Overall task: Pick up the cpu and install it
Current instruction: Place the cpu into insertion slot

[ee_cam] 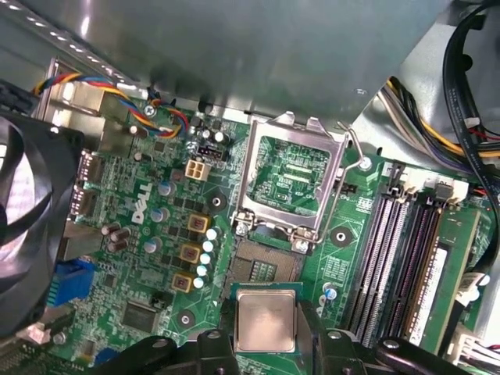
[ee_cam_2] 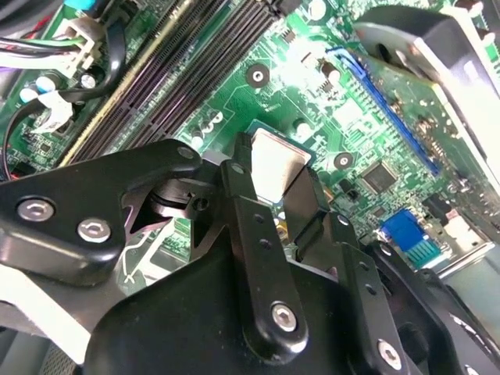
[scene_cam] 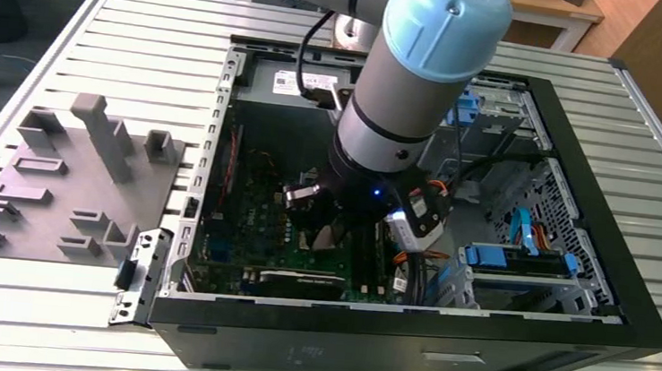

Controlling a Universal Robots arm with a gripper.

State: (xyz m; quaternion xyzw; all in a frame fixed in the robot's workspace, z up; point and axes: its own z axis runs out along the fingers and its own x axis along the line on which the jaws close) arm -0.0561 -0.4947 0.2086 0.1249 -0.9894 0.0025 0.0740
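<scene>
Slatted metal table (scene_cam: 140, 34), seen in the exterior view, carries an open computer case (scene_cam: 412, 355) lying on its side. A grey plastic fixture (scene_cam: 68, 180) sits toward the exterior view's left. Your arm (scene_cam: 418, 85) reaches down into the case, with the gripper (scene_cam: 327, 230) low over the green motherboard (ee_cam: 148, 258).

In the second wrist view, the gripper (ee_cam_2: 273, 168) has its two black fingers (ee_cam_2: 242, 195) closed narrowly on opposite edges of the cpu (ee_cam_2: 275, 160), whose silver top faces the camera.

In the first wrist view, the cpu (ee_cam: 266, 320) is held between the fingertips of the gripper (ee_cam: 266, 328), just beside the open socket (ee_cam: 266, 262). You cannot tell whether the chip touches the board beneath it. The silver socket frame (ee_cam: 248, 180) stands hinged open on the far side of the socket from the cpu, with its lever released. Memory slots (ee_cam: 398, 258) run along one side of the socket, and a black fan (ee_cam: 23, 203) sits at the opposite edge of the board.
</scene>
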